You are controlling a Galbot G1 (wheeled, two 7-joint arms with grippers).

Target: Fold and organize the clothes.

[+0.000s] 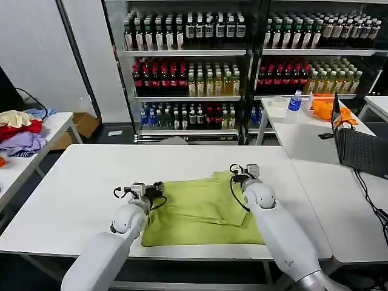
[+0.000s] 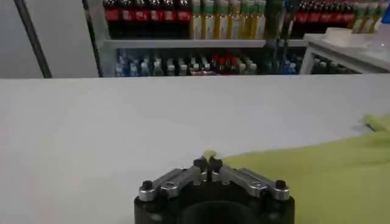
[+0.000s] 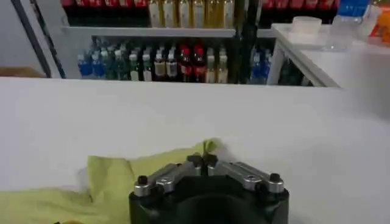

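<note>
Two grippers, left gripper (image 2: 208, 163) and right gripper (image 3: 202, 160), both pinching one lime cotton T-shirt (image 1: 200, 209). Clenched fingertips plain from wrist cameras; from head camera, whole half-folded shirt on white table (image 1: 73, 188).

left gripper (image 1: 159, 189) jaws closed, right gripper (image 1: 234, 170) jaws closed
</note>
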